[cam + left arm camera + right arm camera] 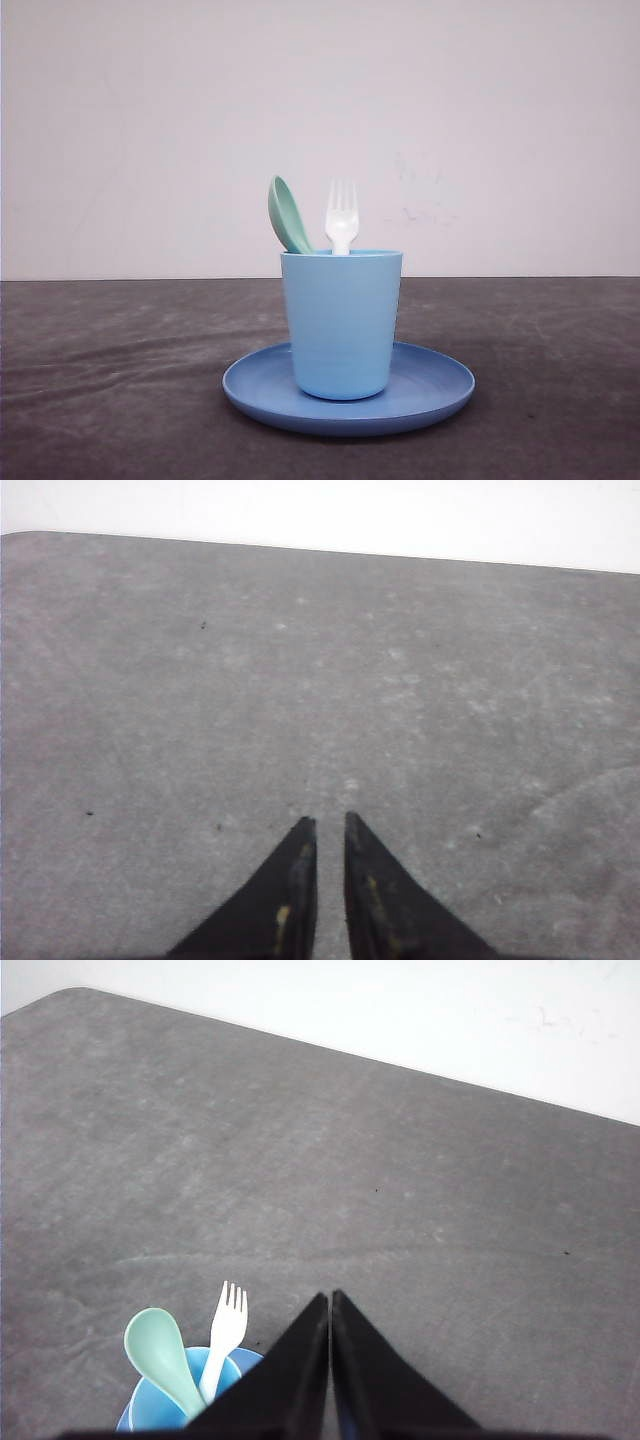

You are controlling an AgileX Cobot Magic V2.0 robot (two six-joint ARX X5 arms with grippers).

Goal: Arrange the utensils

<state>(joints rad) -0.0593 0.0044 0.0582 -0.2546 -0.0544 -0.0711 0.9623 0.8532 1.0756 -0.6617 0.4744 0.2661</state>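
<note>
A mint-green spoon (288, 215) and a white fork (341, 218) stand upright in a light blue cup (341, 322), heads sticking out above the rim. The cup stands on a round blue plate (430, 385) in the middle of the dark table. From the right wrist view the spoon (160, 1353) and fork (227, 1331) show in the cup (155, 1408), just beside my right gripper (330, 1298), which is shut and holds nothing. My left gripper (328, 822) hangs over bare table, its fingertips a narrow slit apart with nothing between them.
The dark grey table (100, 380) stretches to both sides of the plate and ends at a white wall (150, 130) behind. The table's far edge (300, 548) lies ahead of the left gripper.
</note>
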